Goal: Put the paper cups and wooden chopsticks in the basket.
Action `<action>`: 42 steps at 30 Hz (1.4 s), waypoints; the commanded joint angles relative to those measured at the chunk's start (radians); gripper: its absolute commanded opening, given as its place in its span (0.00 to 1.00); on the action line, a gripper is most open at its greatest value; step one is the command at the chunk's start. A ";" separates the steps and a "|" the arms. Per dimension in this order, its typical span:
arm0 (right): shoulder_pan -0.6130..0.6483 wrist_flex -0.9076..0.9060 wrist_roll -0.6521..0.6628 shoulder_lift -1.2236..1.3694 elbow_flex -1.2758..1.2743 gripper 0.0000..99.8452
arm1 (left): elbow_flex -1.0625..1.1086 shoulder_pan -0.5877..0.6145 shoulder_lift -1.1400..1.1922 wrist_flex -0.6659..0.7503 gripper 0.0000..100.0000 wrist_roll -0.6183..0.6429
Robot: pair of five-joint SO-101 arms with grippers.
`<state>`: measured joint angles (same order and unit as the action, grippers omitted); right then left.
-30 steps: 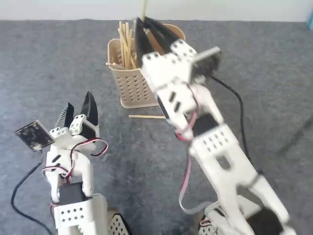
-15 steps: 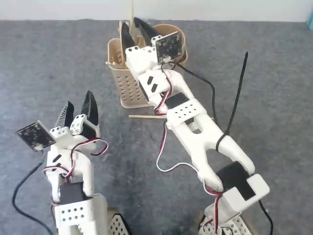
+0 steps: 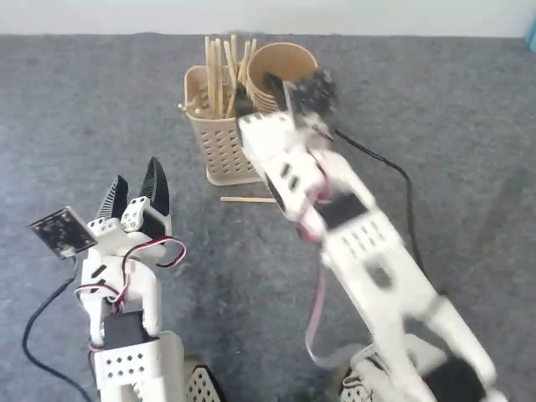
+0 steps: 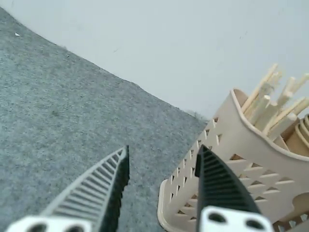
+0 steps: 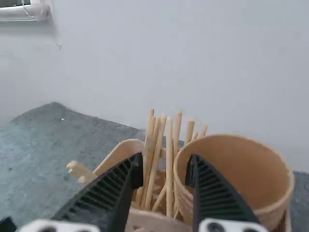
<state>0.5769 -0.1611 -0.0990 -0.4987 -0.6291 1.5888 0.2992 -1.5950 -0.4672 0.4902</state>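
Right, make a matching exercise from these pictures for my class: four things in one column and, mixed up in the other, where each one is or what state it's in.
1. paper cup
2. loose chopstick
3. bunch of chopsticks
4. left gripper

A. lying flat on the mat in front of the basket
B. standing upright in the basket, beside the cup
C. open, nothing between its fingers
D. sitting in the basket, mouth up

Pairs: 1-D, 2-A, 3-B, 4-C
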 commanded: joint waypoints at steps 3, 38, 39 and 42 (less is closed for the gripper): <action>-0.019 -0.337 -0.008 -0.466 -0.095 0.16 | -0.010 -0.011 -0.011 0.028 0.21 -0.017; -0.358 -0.015 0.365 0.311 -0.354 0.03 | 0.039 -0.110 -0.017 0.029 0.21 -0.186; -0.351 -0.018 0.379 0.314 -0.354 0.04 | 0.039 -0.110 -0.017 0.029 0.21 -0.187; -0.338 -0.041 0.393 0.303 -0.353 0.11 | 0.039 -0.110 -0.017 0.029 0.21 -0.187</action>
<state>0.2256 -0.2117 0.2647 -0.1811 -0.9989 1.6333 0.1979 -1.5934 -0.4641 0.3184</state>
